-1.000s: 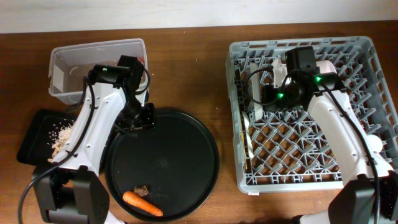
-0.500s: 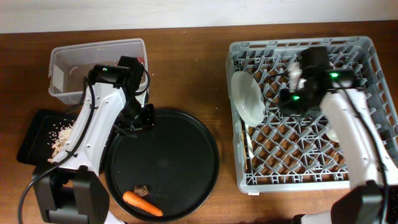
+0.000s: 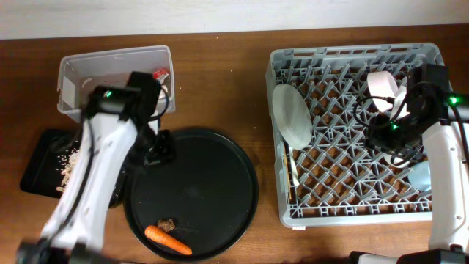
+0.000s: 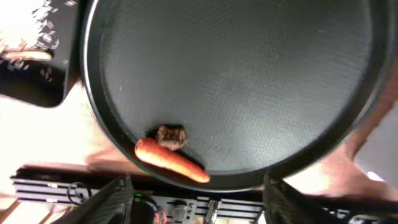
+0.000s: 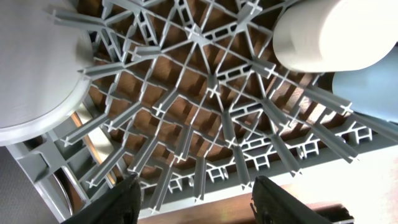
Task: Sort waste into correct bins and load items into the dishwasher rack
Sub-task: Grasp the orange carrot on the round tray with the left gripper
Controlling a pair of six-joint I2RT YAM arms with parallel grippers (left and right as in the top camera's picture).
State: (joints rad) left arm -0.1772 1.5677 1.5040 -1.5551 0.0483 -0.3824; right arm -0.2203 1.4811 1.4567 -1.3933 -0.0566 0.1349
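left gripper (image 4: 196, 198) wide open, empty, over round tray (image 3: 220, 169) far-left rim | carrot (image 4: 171, 163) with brown scrap (image 4: 171, 135) just beside, at tray's near edge | right gripper (image 5: 199, 199) open, empty, above rack (image 3: 352, 176) | risk: carrot could roll from the pads; closing on both would mix waste

Left arm (image 3: 91, 183): white shell links, black joint housings, one green indicator lit, black cable looped near the wrist. Right arm (image 3: 448, 158): same white-and-black build, two green indicators, black cabling. Left hand (image 4: 196, 186) and right hand (image 5: 196, 183): dark, blunt fingers.
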